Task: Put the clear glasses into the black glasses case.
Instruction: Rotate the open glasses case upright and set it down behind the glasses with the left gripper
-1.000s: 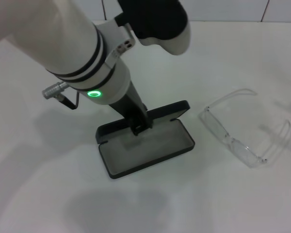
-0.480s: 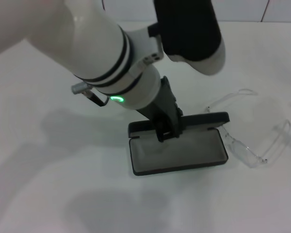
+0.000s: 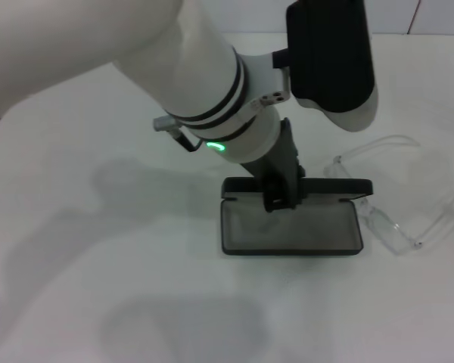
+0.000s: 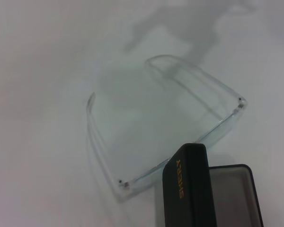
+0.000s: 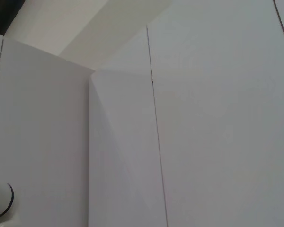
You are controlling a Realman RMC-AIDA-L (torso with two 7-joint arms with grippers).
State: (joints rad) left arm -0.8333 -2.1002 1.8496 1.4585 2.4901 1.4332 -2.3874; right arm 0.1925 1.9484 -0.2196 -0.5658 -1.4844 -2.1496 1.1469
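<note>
The black glasses case [image 3: 290, 228] lies open on the white table, grey lining up, lid [image 3: 327, 187] standing along its far edge. My left gripper [image 3: 278, 198] is shut on the middle of that lid. The clear glasses [image 3: 390, 229] lie unfolded just right of the case, their lens against the case's right end. In the left wrist view the lid [image 4: 187, 189] with orange lettering stands before the clear glasses [image 4: 104, 142], and part of the lined tray [image 4: 233, 198] shows. My right gripper is out of view.
The white table [image 3: 76, 287] stretches to the left and front of the case. The left arm's bulk [image 3: 212, 83] hangs over the table's middle and back. The right wrist view shows mostly white wall panels [image 5: 203, 118].
My left gripper has dragged the open case to the right and turned it square to me; its right end now reaches the clear glasses, which shifted slightly right.
</note>
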